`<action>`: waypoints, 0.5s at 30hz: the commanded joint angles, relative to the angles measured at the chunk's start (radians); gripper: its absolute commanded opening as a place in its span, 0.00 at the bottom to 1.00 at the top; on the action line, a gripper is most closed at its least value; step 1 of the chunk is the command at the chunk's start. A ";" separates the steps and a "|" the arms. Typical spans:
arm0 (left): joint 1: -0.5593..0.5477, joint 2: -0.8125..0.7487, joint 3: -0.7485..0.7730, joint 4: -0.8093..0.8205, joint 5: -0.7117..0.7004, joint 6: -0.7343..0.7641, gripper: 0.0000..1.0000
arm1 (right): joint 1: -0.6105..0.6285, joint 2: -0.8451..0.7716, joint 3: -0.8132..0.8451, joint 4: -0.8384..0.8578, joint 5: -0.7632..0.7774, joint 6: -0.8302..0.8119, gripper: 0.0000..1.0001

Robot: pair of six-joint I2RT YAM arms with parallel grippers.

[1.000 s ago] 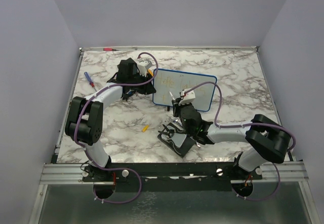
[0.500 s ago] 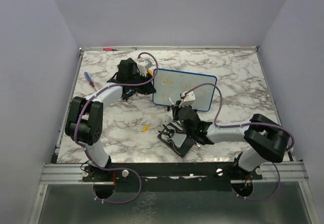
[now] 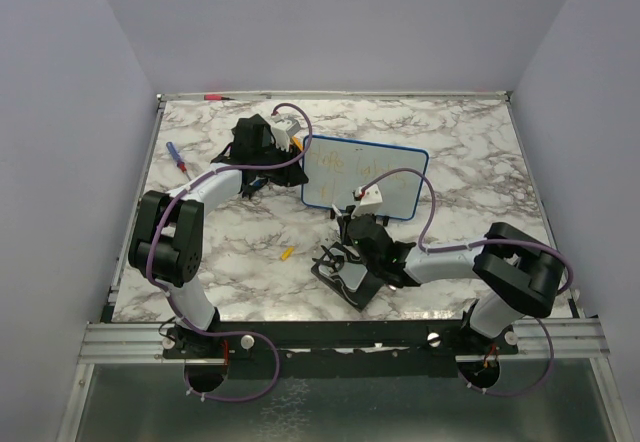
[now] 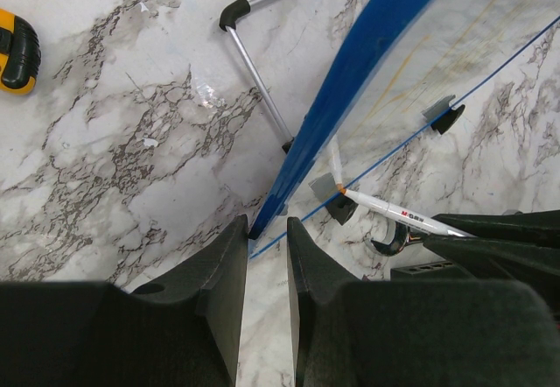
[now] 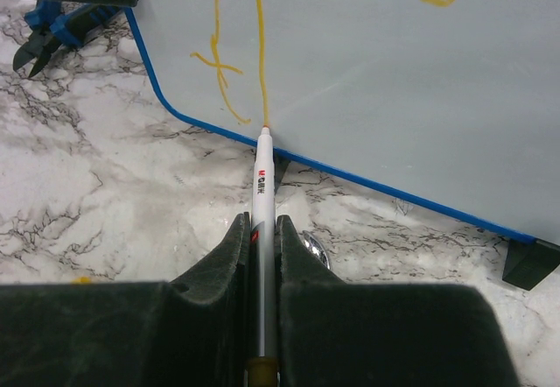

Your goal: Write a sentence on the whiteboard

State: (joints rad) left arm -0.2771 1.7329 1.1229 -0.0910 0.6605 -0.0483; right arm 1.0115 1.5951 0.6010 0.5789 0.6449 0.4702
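Pressing its tip to the whiteboard (image 3: 330, 187) by the lower rim, a white marker (image 5: 262, 177) sits clamped in the right gripper (image 5: 261, 222) — the sentence (image 5: 260, 54) faint orange. The left gripper (image 4: 265, 229) seemingly pinches the board's left rim, mid-bench.

Both arms forward, left hand (image 4: 267, 229) and right hand (image 5: 261, 222) pinched narrow.

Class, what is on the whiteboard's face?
Thin orange-yellow strokes of the sentence on the whiteboard, with the marker tip touching near its lower rim. The right gripper hides part of the board in the top view; the words are illegible.
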 commanded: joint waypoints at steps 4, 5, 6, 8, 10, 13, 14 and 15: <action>-0.004 -0.010 0.017 0.019 -0.013 0.005 0.25 | 0.002 -0.007 0.004 -0.018 0.053 -0.021 0.00; -0.004 -0.010 0.017 0.018 -0.013 0.005 0.25 | 0.002 -0.012 0.007 -0.015 0.058 -0.029 0.00; -0.003 -0.010 0.017 0.018 -0.013 0.005 0.25 | 0.002 -0.017 0.011 -0.012 0.064 -0.040 0.00; -0.004 -0.010 0.017 0.018 -0.014 0.005 0.25 | 0.002 -0.025 0.017 -0.001 0.077 -0.057 0.00; -0.004 -0.011 0.017 0.019 -0.014 0.005 0.25 | 0.002 -0.033 0.022 0.013 0.087 -0.077 0.00; -0.004 -0.011 0.017 0.019 -0.013 0.005 0.25 | 0.002 -0.040 0.030 0.025 0.098 -0.101 0.00; -0.004 -0.011 0.017 0.018 -0.013 0.005 0.25 | 0.002 -0.042 0.031 0.030 0.101 -0.108 0.00; -0.004 -0.010 0.017 0.018 -0.013 0.005 0.25 | 0.002 -0.043 0.032 0.034 0.102 -0.112 0.00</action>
State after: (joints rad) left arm -0.2771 1.7329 1.1229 -0.0910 0.6605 -0.0483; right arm 1.0138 1.5757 0.6044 0.5835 0.6720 0.4061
